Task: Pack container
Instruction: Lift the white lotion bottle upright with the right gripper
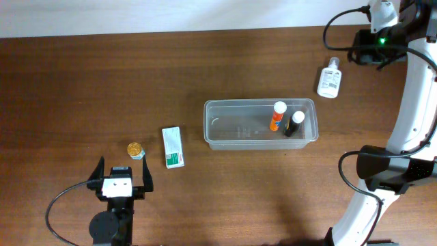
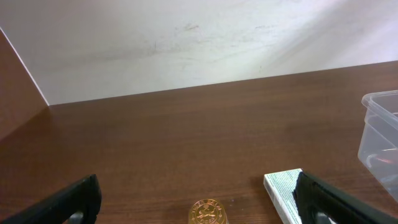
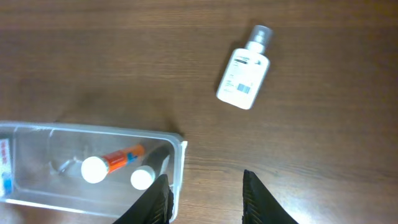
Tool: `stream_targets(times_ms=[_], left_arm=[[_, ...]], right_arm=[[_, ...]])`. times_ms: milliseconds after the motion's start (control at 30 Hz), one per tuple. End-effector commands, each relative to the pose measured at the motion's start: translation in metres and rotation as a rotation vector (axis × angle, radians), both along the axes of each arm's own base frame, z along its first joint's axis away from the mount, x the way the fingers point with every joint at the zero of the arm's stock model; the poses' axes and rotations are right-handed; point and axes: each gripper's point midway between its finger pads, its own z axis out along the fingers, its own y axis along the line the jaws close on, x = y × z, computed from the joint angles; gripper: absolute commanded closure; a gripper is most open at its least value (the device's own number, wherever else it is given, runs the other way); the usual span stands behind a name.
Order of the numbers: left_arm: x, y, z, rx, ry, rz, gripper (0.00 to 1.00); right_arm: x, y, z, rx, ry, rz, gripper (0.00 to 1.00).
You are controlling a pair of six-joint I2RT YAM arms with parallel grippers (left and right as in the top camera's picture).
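Observation:
The clear container (image 1: 232, 127) sits mid-table, its rim (image 3: 178, 152) also showing in the right wrist view. Inside it lie an orange bottle with a white cap (image 1: 276, 116) (image 3: 112, 162) and a black bottle with a white cap (image 1: 294, 124) (image 3: 149, 171). My right gripper (image 1: 360, 55) (image 3: 205, 175) hangs high over the table just right of the container's end, open, with nothing between its fingers. A white spray bottle (image 1: 329, 78) (image 3: 244, 73) lies on the table beyond it. My left gripper (image 1: 123, 167) (image 2: 196, 186) rests wide open near the front left.
A small gold-lidded jar (image 1: 136, 149) (image 2: 208, 213) stands just ahead of the left gripper. Next to it lies a white and green box (image 1: 173, 147) (image 2: 283, 190), close to the left gripper's right finger. The container's corner (image 2: 379, 134) shows at the far right of the left wrist view.

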Motion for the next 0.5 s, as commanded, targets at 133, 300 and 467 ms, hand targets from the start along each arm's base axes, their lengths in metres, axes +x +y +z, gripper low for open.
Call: stream_targets(times_ms=[133,300,467], left_arm=[[0.0,-0.001,0.0,0.012,-0.002,-0.008,0.01],[0.0,-0.001,0.0,0.012,-0.002,-0.008,0.01],[0.0,-0.001,0.0,0.012,-0.002,-0.008,0.01]], right_arm=[[-0.005,-0.022,0.007,-0.04,-0.013,-0.091,0.68],[0.016,-0.025,-0.003,-0.037,-0.038,-0.086,0.58],[0.049,-0.033,-0.045,-0.004,-0.001,-0.143,0.56]])
